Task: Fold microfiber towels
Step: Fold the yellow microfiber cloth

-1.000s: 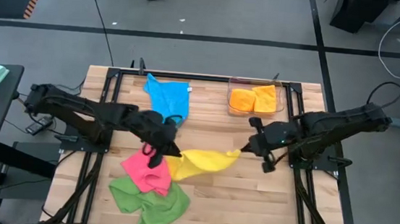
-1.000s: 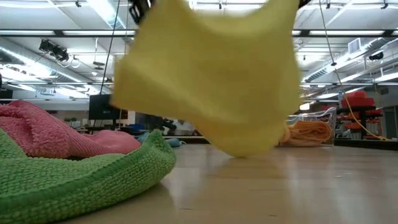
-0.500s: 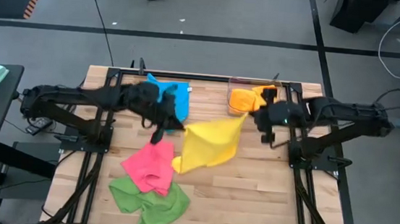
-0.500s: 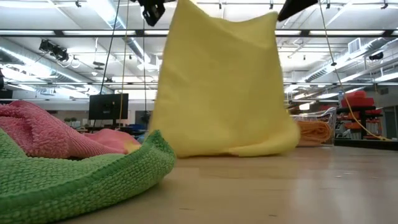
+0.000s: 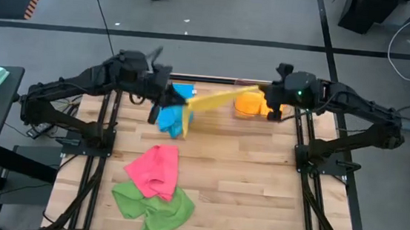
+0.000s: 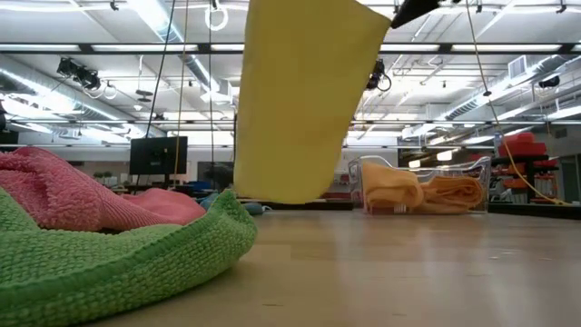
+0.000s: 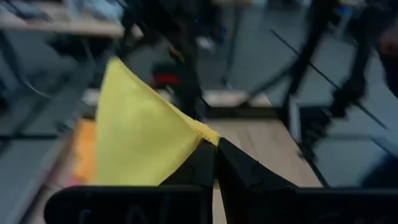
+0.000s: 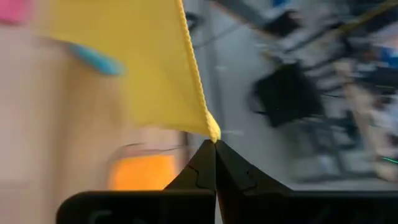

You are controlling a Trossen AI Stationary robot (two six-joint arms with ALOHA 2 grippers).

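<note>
Nearest the front edge of the table (image 5: 257, 201), a crumpled green towel (image 5: 154, 208), with a pink towel (image 5: 154, 170) lapping its far side; in the low view both fill the near left corner, green (image 6: 109, 263) under pink (image 6: 64, 195).

Farther back, over the far part of the table, a yellow towel (image 5: 217, 100) held up in the air, stretched between two corners. Left gripper (image 5: 168, 97) pinching one corner, fingers pressed together on the hem, as its wrist view shows (image 7: 215, 144). Right gripper (image 5: 272, 98) pinching the opposite corner, jaws clamped tight on the tip (image 8: 214, 138). Seen from table height, the yellow towel (image 6: 300, 100) hanging clear of the wood, lower edge well off the surface.

Under and just behind the yellow towel, a blue towel (image 5: 171, 116) lying near the far left; possibly part of it lifted, though blur makes that hard to judge.

At the far right, a clear bin (image 5: 246, 113) holding folded orange towels (image 6: 422, 193).
</note>
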